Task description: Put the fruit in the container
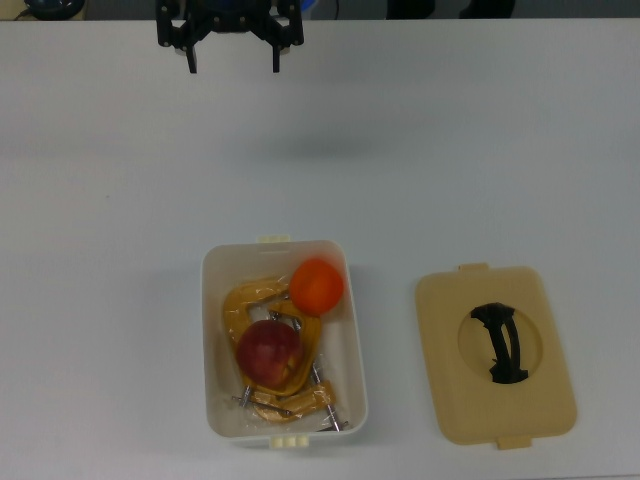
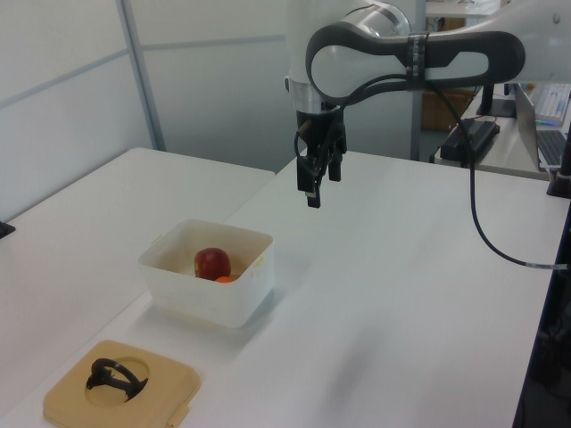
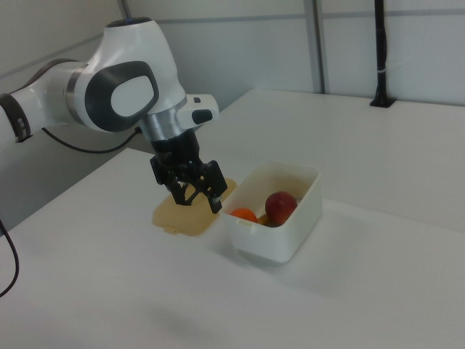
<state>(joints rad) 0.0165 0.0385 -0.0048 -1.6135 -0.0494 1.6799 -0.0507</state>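
Little looks likely to go wrong now, though a low sweep of the arm across the table (image 1: 120,180) could knock the tub (image 1: 352,380) or jostle the clamps (image 1: 250,305) under the fruit. The gripper (image 1: 233,60) hangs open and empty, high above the table and well apart from the tub. Both the apple (image 1: 268,351) and the orange (image 1: 317,285) lie inside the tub, the lid (image 1: 440,320) beside it.

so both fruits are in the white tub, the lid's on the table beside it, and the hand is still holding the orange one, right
Not quite. The hand is open and holds nothing, up away from the tub. The top view shows the orange fruit in the tub beside the red one; the lid lies alongside.
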